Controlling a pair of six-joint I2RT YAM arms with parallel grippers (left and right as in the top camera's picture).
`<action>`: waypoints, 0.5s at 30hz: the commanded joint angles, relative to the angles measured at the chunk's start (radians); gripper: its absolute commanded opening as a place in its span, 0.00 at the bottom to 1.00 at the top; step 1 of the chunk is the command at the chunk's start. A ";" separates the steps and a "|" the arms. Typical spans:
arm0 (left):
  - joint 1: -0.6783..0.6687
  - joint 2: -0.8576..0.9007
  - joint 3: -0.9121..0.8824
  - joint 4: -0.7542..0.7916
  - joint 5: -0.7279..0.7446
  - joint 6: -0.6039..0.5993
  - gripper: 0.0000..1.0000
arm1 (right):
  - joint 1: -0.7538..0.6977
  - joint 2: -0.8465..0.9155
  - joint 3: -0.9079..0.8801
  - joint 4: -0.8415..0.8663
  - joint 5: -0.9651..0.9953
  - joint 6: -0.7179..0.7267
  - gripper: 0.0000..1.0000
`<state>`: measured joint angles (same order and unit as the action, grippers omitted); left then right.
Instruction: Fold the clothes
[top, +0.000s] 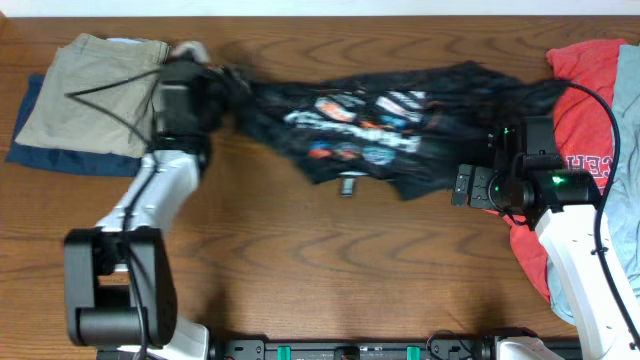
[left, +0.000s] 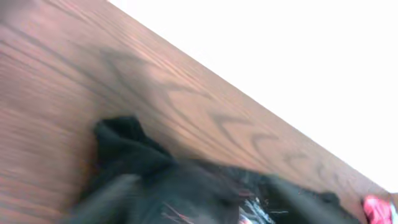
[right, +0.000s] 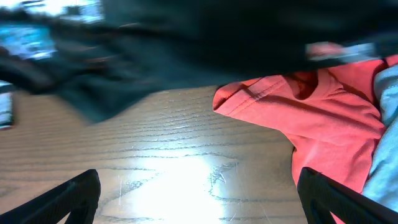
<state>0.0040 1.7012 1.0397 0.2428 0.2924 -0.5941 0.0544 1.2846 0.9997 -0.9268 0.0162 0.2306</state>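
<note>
1. Overhead view. The left gripper (top: 224, 90), in the upper left of the frame, is opening at the left end of the black jersey (top: 370, 125). The cloth is drawn into a narrow bunch there, and the fingers themselves are buried in fabric. The jersey lies stretched across the upper middle of the wooden table (top: 330, 260), with its printed logos facing up. The right gripper (top: 458, 188) sits right of centre, pointing left, just beside the jersey's lower right edge and holding nothing. A khaki garment (top: 90, 95) lies over a navy garment (top: 30, 150) at the upper left. A red shirt (top: 590, 80) and a light blue garment (top: 628, 100) are heaped at the right edge.

2. Left wrist view. The gripper's fingers cannot be made out. Blurred black jersey (left: 174, 186) fills the lower part of the frame, close to the lens. Bare table (left: 74, 81) runs diagonally above it. A scrap of the red shirt (left: 376, 208) shows in the lower right corner.

3. Right wrist view. The right gripper (right: 202, 199) is spread wide, with its dark fingers (right: 68, 199) in the two lower corners and only bare table (right: 174, 168) between them. The black jersey (right: 186, 50) crosses the top of the frame. The red shirt (right: 323, 118) lies at right, its upper edge under the jersey. The light blue garment (right: 385, 93) is at the far right edge.
</note>
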 joint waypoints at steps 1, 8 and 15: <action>0.014 -0.001 0.004 -0.100 0.128 0.014 0.98 | -0.008 -0.009 0.007 -0.001 0.010 0.001 0.99; -0.090 0.014 0.002 -0.499 0.138 0.014 0.98 | -0.008 -0.009 0.007 -0.002 0.010 0.001 0.99; -0.262 0.098 -0.017 -0.549 0.102 0.014 0.98 | -0.008 -0.009 0.007 -0.008 0.010 0.000 0.99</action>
<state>-0.2081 1.7515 1.0382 -0.2962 0.4122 -0.5938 0.0540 1.2846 0.9997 -0.9283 0.0177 0.2306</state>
